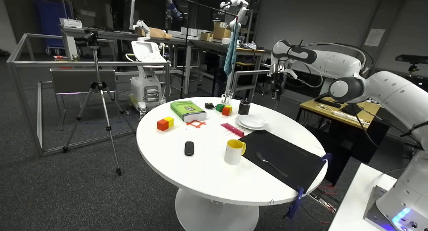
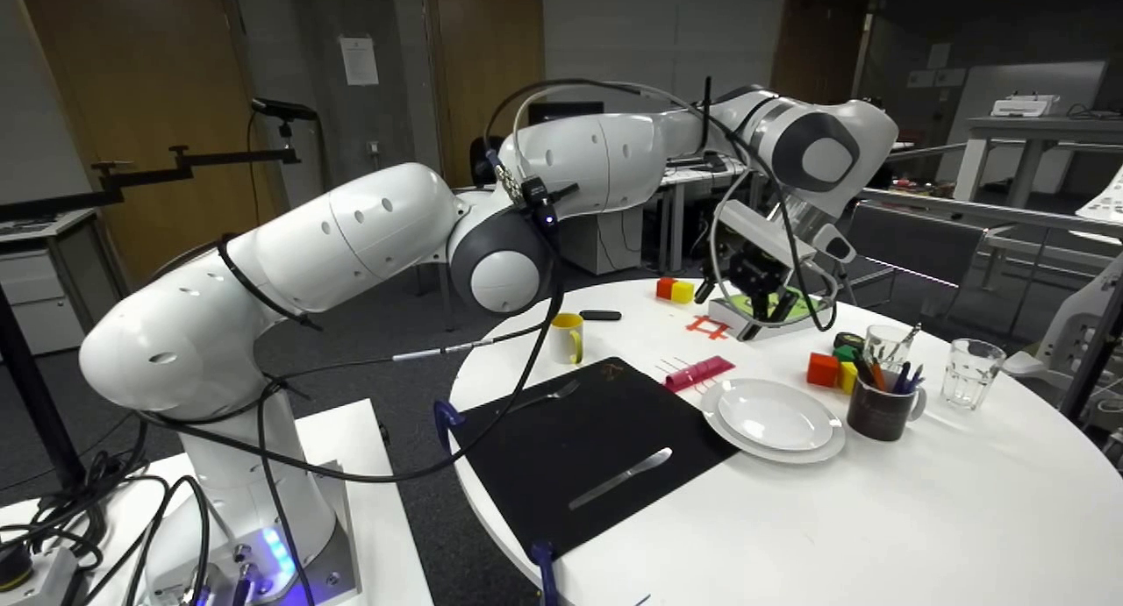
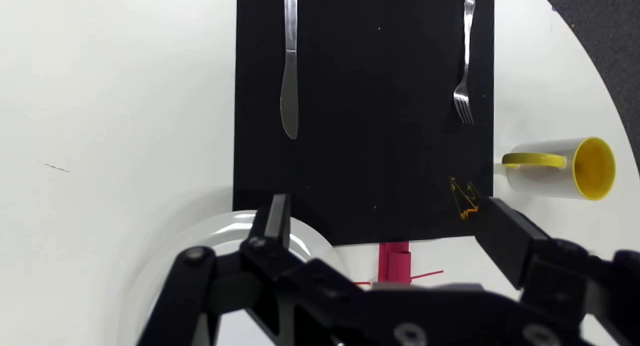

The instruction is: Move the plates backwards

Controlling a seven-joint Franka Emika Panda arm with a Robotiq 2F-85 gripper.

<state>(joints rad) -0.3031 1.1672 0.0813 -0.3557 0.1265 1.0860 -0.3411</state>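
The plates are a thin white stack, a smaller plate resting on a larger one. They lie on the round white table at the edge of the black mat, shown in both exterior views (image 1: 251, 121) (image 2: 776, 417). In the wrist view the plates (image 3: 220, 233) are at the lower left, partly hidden by a finger. My gripper is open and empty, raised above the table, in both exterior views (image 1: 276, 95) (image 2: 761, 321). In the wrist view its fingers (image 3: 385, 206) are wide apart, the left one in line with the plates' rim. It touches nothing that I can see.
The black mat (image 2: 597, 448) bears a knife (image 2: 621, 478) and a fork (image 2: 544, 396). A dark mug of pens (image 2: 880, 410), glasses (image 2: 972, 374) and coloured blocks (image 2: 823, 369) stand close to the plates. A pink strip (image 2: 699, 373), green book (image 1: 188, 111) and yellow-white mug (image 1: 233, 154) are also there.
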